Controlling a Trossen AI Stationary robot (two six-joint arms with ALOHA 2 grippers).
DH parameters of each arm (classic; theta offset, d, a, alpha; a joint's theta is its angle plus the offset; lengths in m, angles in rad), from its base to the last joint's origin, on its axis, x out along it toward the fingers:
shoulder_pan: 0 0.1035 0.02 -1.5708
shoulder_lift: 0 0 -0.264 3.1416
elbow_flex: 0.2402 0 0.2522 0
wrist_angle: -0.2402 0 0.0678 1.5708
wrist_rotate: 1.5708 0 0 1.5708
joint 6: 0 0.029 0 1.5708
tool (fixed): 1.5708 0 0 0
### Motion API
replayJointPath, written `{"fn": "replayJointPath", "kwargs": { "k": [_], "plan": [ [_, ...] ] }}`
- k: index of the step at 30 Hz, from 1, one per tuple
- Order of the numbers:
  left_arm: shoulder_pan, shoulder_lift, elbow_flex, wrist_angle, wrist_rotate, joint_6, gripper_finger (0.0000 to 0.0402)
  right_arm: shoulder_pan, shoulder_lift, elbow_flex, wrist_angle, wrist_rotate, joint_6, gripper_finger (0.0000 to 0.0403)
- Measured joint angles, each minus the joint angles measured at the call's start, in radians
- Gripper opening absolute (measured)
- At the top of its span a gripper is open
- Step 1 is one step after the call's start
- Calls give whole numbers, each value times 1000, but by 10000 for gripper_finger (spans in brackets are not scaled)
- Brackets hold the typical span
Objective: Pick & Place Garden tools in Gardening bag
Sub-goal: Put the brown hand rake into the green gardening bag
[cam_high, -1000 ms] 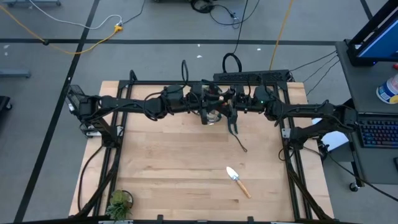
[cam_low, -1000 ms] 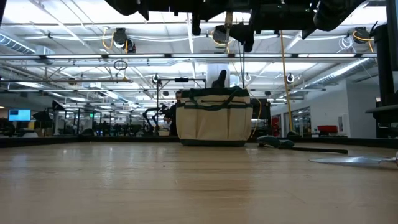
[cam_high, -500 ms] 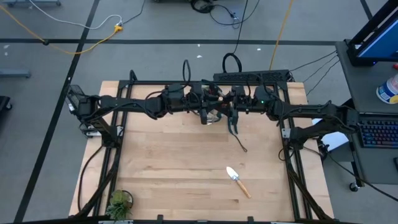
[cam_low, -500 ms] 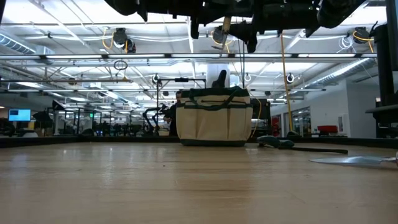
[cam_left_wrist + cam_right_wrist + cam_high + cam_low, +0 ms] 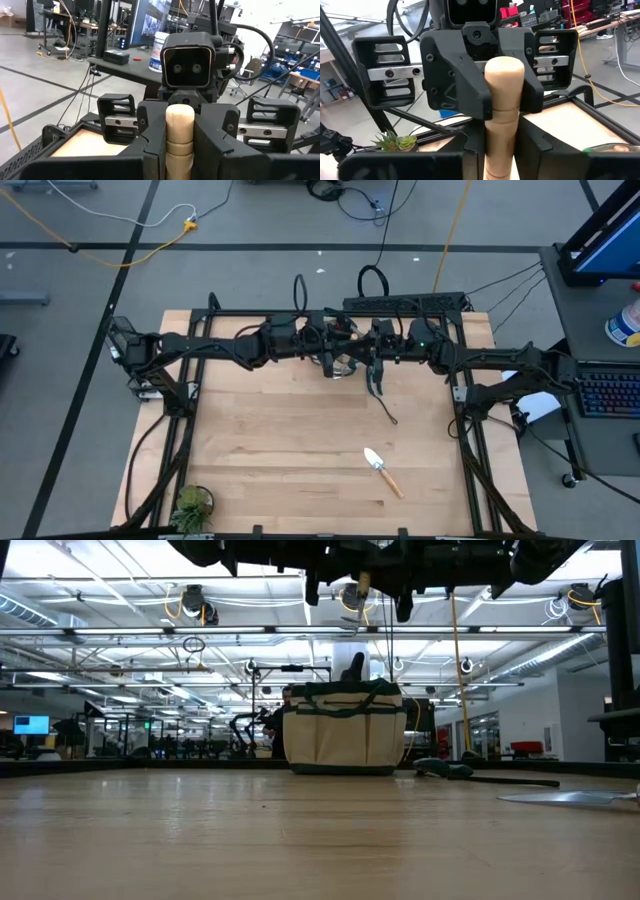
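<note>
A wooden-handled garden tool (image 5: 179,131) stands upright in the air above the gardening bag (image 5: 345,735), at the table's far middle. Both my left gripper (image 5: 179,167) and my right gripper (image 5: 502,160) are shut on its handle, facing each other. The tool's metal end is hidden below them. The arms cover the tan bag in the high view, and in the low view it stands on its base. A silver trowel (image 5: 382,471) lies flat near the middle right. A dark long tool (image 5: 382,398) lies flat beside the bag. My left gripper pinches the wooden handle (image 5: 496,107) between its two fingers (image 5: 451,80), level, from the table's left, across the handle. The handle stands upright, clear of the table, its rounded end (image 5: 504,70) above the fingers. My right gripper pinches the same handle (image 5: 179,142) between its two fingers (image 5: 150,131), level, from the table's right, across the handle. The rounded end (image 5: 179,114) sticks up above its fingers.
A small potted plant (image 5: 192,505) stands at the near left corner. Black frame rails (image 5: 185,430) run along the table's left, right and far sides. Bare wood (image 5: 280,440) fills the left and middle of the table.
My right gripper has shut on the wooden handle that my left gripper holds. Both arms have kept their place above the bag, and the tool has stayed upright.
</note>
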Motion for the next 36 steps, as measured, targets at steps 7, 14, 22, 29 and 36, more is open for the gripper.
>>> {"fn": "replayJointPath", "kwargs": {
  "k": [7, 14, 22, 29, 36],
  "plan": [
    [23, 0, 0, -11, 10, -6, 135, -3, 1, 0, -11, 17, -14, 59],
    [66, 0, 0, -2, 9, -12, 252, -15, 2, 0, -23, 64, -36, 59],
    [117, -8, 0, -11, 18, -18, 317, -46, 1, 0, -18, 64, -36, 59],
    [200, -83, 1, -186, 37, 20, 332, -81, 1, 0, 10, 80, -36, 59],
    [286, -166, 1, -346, 41, 39, 319, -112, 10, 0, 137, 89, -50, 59]
  ]
}}
